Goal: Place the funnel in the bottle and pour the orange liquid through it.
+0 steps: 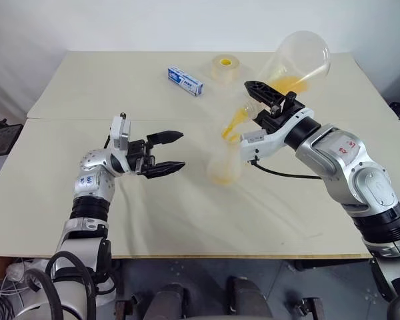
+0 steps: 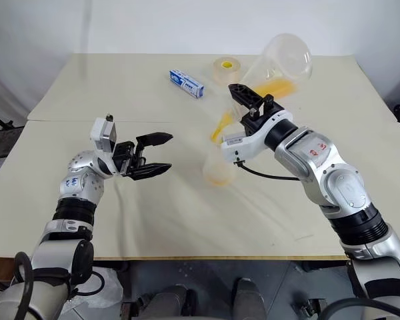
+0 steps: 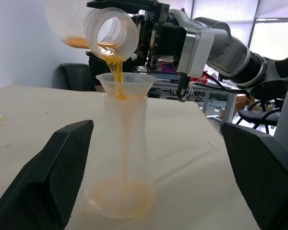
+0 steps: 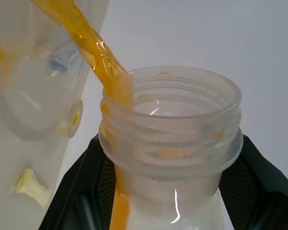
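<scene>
Now right end effector clamping tilted flask, funnel below, left end effector open.

This is looking like a lab or office workroom: a plain beige table is standing against a white wall, and office chairs and desks are showing behind it.

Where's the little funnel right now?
The funnel sits in the bottle neck near mid-table, under the tilted flask, between the two grippers.
</scene>
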{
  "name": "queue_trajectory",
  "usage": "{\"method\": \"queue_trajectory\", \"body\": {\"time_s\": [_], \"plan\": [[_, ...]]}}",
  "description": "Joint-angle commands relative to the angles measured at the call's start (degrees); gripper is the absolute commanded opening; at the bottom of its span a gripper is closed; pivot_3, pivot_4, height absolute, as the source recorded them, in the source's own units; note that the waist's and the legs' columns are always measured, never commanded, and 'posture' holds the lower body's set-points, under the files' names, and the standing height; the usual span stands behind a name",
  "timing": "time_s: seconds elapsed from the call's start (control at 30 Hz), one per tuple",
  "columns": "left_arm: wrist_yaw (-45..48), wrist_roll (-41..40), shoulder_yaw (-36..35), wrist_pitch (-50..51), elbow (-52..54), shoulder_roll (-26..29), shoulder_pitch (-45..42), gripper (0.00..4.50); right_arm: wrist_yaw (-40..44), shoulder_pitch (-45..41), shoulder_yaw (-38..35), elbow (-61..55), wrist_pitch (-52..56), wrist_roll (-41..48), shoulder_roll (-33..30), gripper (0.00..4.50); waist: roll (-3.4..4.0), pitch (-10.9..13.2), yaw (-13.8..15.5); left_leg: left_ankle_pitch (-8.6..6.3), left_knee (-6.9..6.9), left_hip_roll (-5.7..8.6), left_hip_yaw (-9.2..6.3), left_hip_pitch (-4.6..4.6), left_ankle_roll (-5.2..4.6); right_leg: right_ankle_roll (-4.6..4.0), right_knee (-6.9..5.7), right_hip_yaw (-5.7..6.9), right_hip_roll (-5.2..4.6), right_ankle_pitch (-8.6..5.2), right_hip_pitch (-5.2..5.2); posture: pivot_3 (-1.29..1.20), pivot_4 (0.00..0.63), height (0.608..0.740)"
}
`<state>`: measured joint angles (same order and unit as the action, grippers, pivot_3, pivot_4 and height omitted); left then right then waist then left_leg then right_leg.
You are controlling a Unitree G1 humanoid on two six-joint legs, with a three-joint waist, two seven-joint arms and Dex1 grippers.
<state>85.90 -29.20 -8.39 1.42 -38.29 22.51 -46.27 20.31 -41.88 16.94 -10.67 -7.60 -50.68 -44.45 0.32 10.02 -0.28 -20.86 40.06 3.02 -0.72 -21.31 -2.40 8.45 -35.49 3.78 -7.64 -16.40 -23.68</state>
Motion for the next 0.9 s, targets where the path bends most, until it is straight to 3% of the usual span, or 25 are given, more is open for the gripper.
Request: {"method": "queue_trajectory", "body": {"time_s": [0.03, 0.9], "plan": [[0.9, -0.8, -0.8, -0.3, 0.6, -0.1, -1.4, 4.5, -1.1, -1.0, -4.1, -1.0, -0.6, -0.3, -1.2, 2.46, 0.0, 0.0, 0.0, 0.0, 0.0, 0.0, 0.0, 0.0, 0.0, 0.0, 0.0, 0.0, 0.0, 0.0, 0.0, 0.0, 0.15, 0.74], [1.3, -0.2, -0.3, -0.7, -1.3, -0.5, -3.3, 4.5, 0.0, 1.9, -6.3, -2.3, -2.8, -1.5, -1.7, 2.46, 0.0, 0.0, 0.0, 0.0, 0.0, -0.01, 0.02, 0.0, 0.0, 0.0, 0.0, 0.0, 0.0, 0.0, 0.0, 0.0, 0.15, 0.74]]}}
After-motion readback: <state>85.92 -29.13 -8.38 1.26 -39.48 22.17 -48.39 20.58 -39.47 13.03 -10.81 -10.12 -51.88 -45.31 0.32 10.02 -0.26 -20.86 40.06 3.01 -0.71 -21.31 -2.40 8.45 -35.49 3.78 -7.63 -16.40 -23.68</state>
